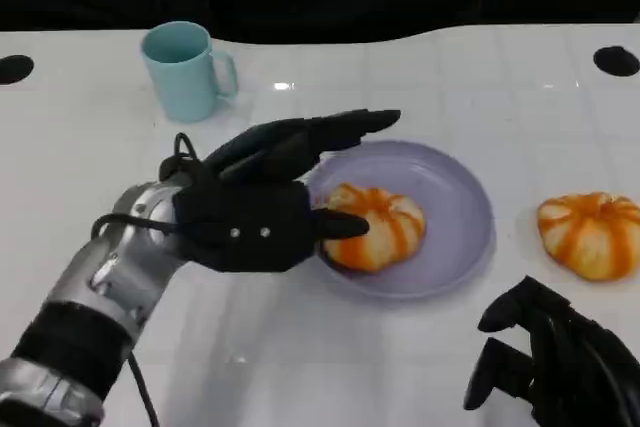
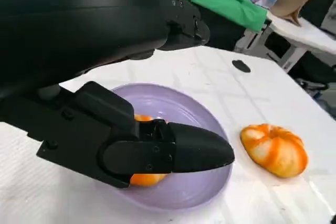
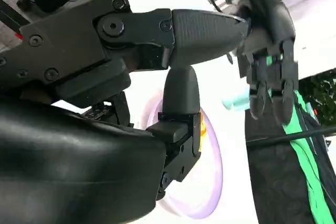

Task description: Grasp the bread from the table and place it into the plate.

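Step in hand: placing. We log one bread [image 1: 375,227] already lying inside the plate [image 1: 460,197], toward the rim nearest the left hand [image 1: 260,212].

Left hand: it sits at that plate rim. The thumb is held above the bread, clear of it, and the long fingers [image 1: 340,132] reach out above the plate, apart from the loaf. We judge this a release rather than a firm grip, though the left wrist view hides much of the loaf behind the thumb.

Right hand [image 1: 555,357]: it hangs low near the front edge of the tabletop [image 1: 300,357], fingers curled inward around nothing that we can make out.

Containers:
- Plate, lavender, shallow: holds the one bread; the far half of its floor is bare.
- Cup [image 1: 185,70], pale blue, upright, well apart from the plate toward the back; we cannot tell its contents.

Loose item: second bread [image 1: 590,235], on the tabletop just beside the plate on the right hand's side, untouched.

Next move, as we judge it: lift the open left hand away without dragging the bread over the rim.
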`<state>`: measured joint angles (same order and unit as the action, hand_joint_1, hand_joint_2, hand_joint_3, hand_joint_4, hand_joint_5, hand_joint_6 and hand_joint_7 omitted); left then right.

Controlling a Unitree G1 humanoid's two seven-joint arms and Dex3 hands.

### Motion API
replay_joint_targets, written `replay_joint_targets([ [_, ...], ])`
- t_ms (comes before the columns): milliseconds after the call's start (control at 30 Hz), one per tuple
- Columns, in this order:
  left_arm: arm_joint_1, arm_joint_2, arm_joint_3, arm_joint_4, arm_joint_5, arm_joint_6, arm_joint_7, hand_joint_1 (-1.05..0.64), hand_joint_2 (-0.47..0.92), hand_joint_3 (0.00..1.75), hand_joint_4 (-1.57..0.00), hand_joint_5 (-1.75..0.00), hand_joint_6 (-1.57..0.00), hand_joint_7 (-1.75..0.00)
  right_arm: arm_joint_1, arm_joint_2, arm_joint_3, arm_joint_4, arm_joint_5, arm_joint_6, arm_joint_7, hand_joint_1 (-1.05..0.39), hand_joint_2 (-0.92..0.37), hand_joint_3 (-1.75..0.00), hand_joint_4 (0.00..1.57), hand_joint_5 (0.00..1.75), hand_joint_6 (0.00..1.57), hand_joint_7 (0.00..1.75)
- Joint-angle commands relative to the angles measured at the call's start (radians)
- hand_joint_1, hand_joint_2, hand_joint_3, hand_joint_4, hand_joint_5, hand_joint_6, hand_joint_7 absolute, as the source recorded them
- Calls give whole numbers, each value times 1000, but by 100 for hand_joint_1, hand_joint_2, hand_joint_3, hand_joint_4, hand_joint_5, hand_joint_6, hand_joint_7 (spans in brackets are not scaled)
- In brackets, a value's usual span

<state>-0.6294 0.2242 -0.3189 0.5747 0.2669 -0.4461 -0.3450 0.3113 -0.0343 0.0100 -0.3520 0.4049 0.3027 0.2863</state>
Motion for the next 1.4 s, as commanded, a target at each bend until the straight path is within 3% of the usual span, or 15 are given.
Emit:
replay_joint_targets([
  [33, 92, 3, 73, -53, -133, -50, -45, -80, 92, 40, -28, -31, -30, -9, 2, -5, 1, -11, -4, -9, -7, -52, -92, -49, 63, 175, 39, 171],
  [233, 219, -18, 146, -157, -292, -55, -81, -70, 92, 35, -48, -52, -51, -14, 1, -3, 1, -14, 0, -4, -9, -51, -92, -49, 64, 175, 40, 169],
  [367, 238, -22, 160, -183, -313, -43, -101, -67, 92, 35, -50, -60, -56, -13, 1, -3, 2, -15, 1, -2, -11, -51, -92, -49, 63, 175, 40, 169],
  [567, 392, -84, 236, -302, -520, 2, -137, -59, 92, 27, -72, -79, -79, -21, -4, -5, 2, -3, -7, -12, -8, -51, -92, -50, 63, 175, 40, 169],
  [700, 455, -118, 261, -335, -546, 26, -117, -59, 92, 28, -75, -116, -95, -34, -1, -4, 3, -9, -5, -8, -11, -52, -92, -49, 63, 175, 41, 169],
  [767, 489, -137, 271, -361, -559, 56, -104, -60, 92, 28, -76, -122, -97, -39, -1, -3, 3, -12, -4, -6, -12, -52, -92, -49, 62, 175, 41, 169],
  [833, 531, -145, 277, -401, -574, 102, -98, -62, 92, 26, -71, -143, -84, -77, -1, -4, 3, -13, -5, -5, -14, -52, -92, -49, 62, 175, 40, 169],
  [933, 571, -153, 289, -439, -613, 150, -114, -62, 92, 26, -66, -157, -72, -107, -2, -7, 2, -14, -5, -5, -13, -52, -92, -50, 62, 175, 40, 169],
  [1200, 660, -167, 318, -503, -686, 243, -131, -59, 92, 29, -66, -174, -64, -138, -2, -13, 4, -11, -8, -13, -6, -51, -92, -50, 63, 175, 41, 169],
  [1400, 727, -191, 337, -534, -702, 293, -108, -61, 92, 31, -72, -175, -59, -161, -2, -13, 0, -17, 4, 2, -4, -53, -92, -50, 63, 175, 41, 169],
])
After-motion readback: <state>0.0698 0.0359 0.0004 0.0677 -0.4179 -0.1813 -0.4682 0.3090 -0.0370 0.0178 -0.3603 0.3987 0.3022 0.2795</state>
